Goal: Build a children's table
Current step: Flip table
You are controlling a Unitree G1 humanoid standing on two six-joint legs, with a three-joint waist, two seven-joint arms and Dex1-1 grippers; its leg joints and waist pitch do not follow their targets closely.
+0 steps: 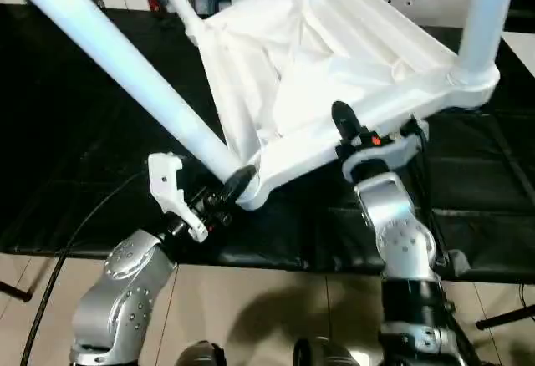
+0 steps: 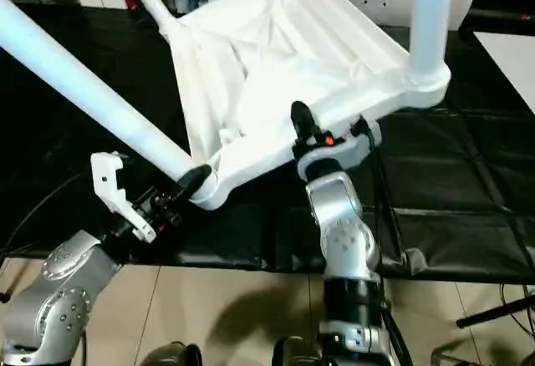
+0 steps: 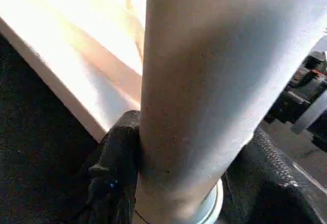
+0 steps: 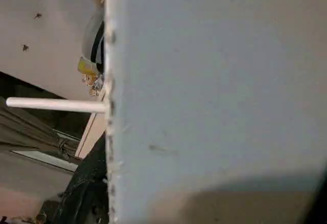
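Table top (image 1: 334, 82) is tilting underside-up over the black mat (image 1: 75, 132), three legs socketed. Left gripper (image 1: 236, 180) is pinching a leg (image 1: 125, 73) at its base, probably seating it; right gripper (image 1: 344, 124) is clamping the rim, steadying the top.

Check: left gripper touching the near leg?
Touching. Left wrist view: both black fingers press the leg near its base, left gripper clamped around it.
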